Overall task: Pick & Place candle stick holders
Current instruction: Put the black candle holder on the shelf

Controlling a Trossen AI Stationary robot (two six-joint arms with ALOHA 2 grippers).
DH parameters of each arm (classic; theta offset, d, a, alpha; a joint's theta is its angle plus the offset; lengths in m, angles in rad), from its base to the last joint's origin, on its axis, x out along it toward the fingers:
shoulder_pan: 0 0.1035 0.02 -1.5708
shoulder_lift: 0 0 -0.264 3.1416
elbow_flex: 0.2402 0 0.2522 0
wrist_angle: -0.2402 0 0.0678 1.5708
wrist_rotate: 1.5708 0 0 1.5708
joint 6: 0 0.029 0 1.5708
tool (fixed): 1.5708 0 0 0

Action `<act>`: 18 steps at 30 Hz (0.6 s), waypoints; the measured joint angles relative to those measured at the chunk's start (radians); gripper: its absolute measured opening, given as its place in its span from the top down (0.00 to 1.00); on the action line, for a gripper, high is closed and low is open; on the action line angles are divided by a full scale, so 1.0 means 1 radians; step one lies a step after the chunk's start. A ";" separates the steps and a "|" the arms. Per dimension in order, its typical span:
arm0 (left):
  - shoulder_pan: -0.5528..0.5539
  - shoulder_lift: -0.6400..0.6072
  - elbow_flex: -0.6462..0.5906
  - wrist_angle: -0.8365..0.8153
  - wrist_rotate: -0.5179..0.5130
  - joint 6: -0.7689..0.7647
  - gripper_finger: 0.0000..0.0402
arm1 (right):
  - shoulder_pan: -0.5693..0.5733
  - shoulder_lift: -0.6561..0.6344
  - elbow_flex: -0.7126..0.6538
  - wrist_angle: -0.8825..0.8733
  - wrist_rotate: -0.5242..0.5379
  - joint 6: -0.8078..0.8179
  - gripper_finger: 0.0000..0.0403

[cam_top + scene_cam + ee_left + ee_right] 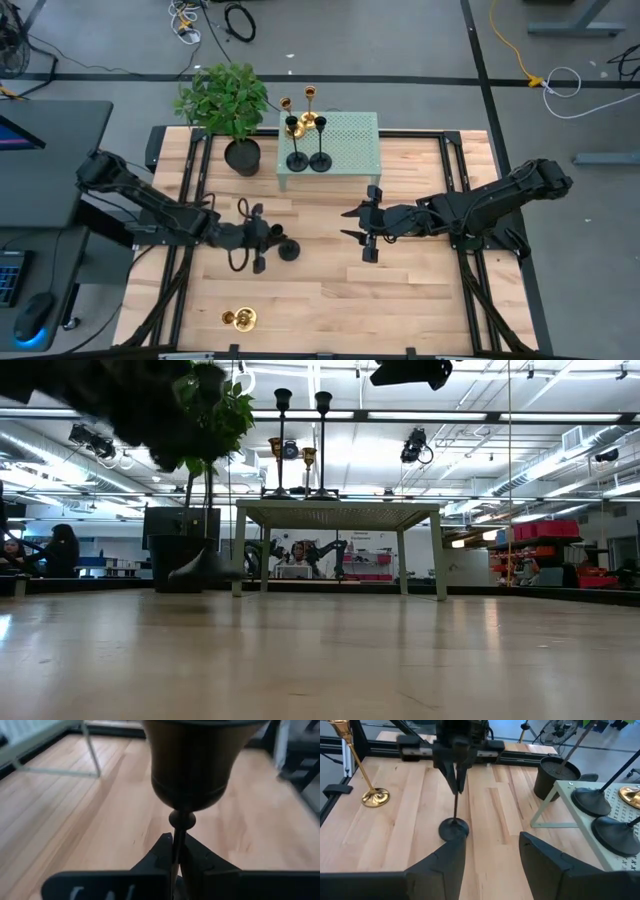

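Note:
A black candle stick holder (453, 827) hangs upright just above the wooden table, left of the middle, and my left gripper (270, 240) is shut on its stem. Its cup (187, 765) fills the left wrist view. My right gripper (362, 228) hovers open to its right, empty, fingers toward it. Two gold holders (310, 96) and two black holders (308, 160) stand on their bases on the small green table (350, 140). Another gold holder (240, 319) stands near the front left corner. My left gripper pinches the holder's thin stem (176, 847) between its two fingers, a little below the knob under the cup. The fingers come from the table's left, slanting slightly down, and lie across the upright stem. The round base (453, 828) hangs just above the wood.
A potted plant (228, 100) in a black pot (242, 157) stands at the far left, beside the green table. Bare wood lies between the two grippers and along the near right. Black rails run along the table's left and right sides.

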 joint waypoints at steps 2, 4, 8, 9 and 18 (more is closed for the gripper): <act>0.009 0.000 0.038 0.000 0.022 0.000 0.97 | 0.000 0.000 0.000 0.001 0.000 0.004 0.54; 0.017 0.000 0.078 -0.009 0.040 0.010 0.97 | 0.000 0.008 0.000 0.012 0.000 0.005 0.54; 0.038 -0.001 0.169 -0.026 0.084 0.064 0.97 | 0.000 0.035 0.000 0.038 -0.008 -0.003 0.54; 0.045 -0.001 0.195 -0.048 0.087 0.074 0.97 | 0.000 0.044 0.000 0.049 -0.008 -0.004 0.54; 0.108 -0.001 0.402 -0.298 0.089 0.105 0.97 | 0.000 0.125 0.000 0.220 -0.026 -0.057 0.54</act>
